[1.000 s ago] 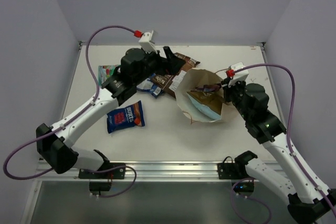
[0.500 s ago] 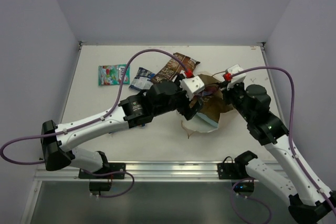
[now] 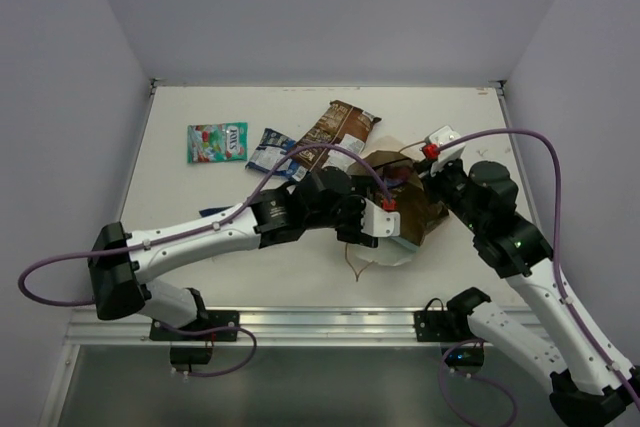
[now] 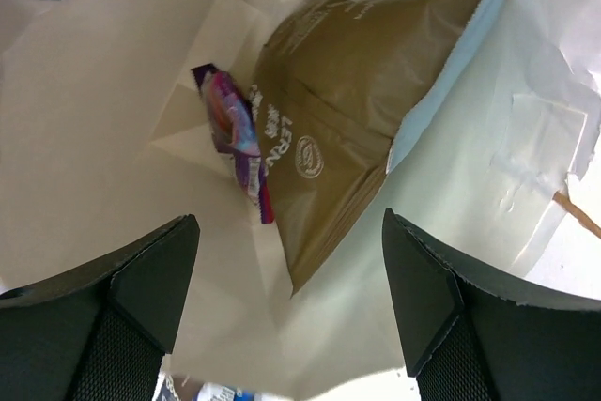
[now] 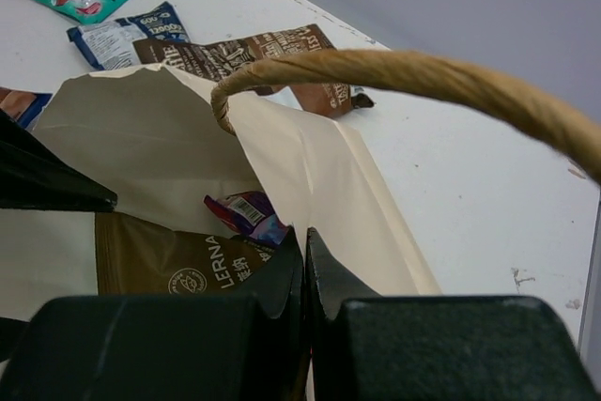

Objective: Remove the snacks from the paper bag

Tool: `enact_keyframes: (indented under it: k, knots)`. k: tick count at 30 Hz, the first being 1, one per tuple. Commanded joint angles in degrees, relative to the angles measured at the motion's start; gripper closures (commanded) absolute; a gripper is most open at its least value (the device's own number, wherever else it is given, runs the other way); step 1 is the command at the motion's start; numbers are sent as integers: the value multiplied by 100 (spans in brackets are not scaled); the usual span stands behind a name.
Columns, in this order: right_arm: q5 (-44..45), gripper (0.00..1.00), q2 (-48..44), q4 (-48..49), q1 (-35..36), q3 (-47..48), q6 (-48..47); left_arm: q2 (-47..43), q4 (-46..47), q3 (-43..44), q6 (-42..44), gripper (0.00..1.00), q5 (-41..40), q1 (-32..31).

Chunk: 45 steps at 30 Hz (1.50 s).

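Note:
The cream paper bag (image 3: 372, 255) lies on its side at mid-table, mouth towards the left. My left gripper (image 3: 388, 227) reaches into the mouth. In the left wrist view it is open (image 4: 291, 326) and empty, with the olive-brown packet (image 4: 338, 110) and the purple packet (image 4: 235, 129) ahead of it inside the bag. My right gripper (image 3: 428, 182) is shut on the bag's rim (image 5: 305, 241); both packets show below it, olive-brown (image 5: 178, 265) and purple (image 5: 249, 213). The green-red (image 3: 216, 141), blue-white (image 3: 272, 150) and dark brown-white (image 3: 338, 127) packets lie on the table behind the bag.
The blue-red packet (image 3: 207, 212) is almost wholly hidden under my left arm. A brown cord handle (image 5: 423, 82) arches over the right gripper. Grey walls close the table at the back and sides.
My left arm has swung from the packets at the back left over to the bag, and its open gripper has gone into the mouth. The right gripper has kept its hold on the rim.

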Motion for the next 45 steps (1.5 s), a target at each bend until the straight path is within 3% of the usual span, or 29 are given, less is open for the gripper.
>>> enact_keyframes:
  k: [1, 13, 17, 20, 23, 24, 26, 30, 38, 45]
  knots:
    - [-186, 100, 25, -64, 16, 304, -32, 330, 23, -48, 674, 15, 82, -132]
    - [-441, 100, 43, -3, 16, 234, 74, 1078, 269, -30, 973, 13, 22, -404]
    - [-477, 100, 61, -2, 16, 207, 92, 1211, 619, -91, 1201, 20, -234, -404]
    - [-442, 100, 17, -2, 7, 181, 74, 1333, 726, -171, 1281, 33, -331, -404]
    - [-415, 100, -53, 68, 7, 128, 74, 1430, 700, -127, 1220, 55, -278, -396]
    - [-398, 100, -54, 68, 7, 119, 74, 1413, 708, -118, 1185, 70, -269, -404]
    - [-345, 100, -36, 85, -1, 84, 74, 1360, 726, -92, 1123, 77, -278, -404]
    - [-231, 100, -27, 129, 7, 40, 135, 1010, 621, 22, 1070, 100, -217, -396]
    - [472, 100, 78, 173, 7, 22, 223, -27, 164, 356, 517, 100, 161, -413]
    - [1096, 100, 87, 191, -80, 5, 302, -1204, 6, 550, 87, 100, -366, -413]
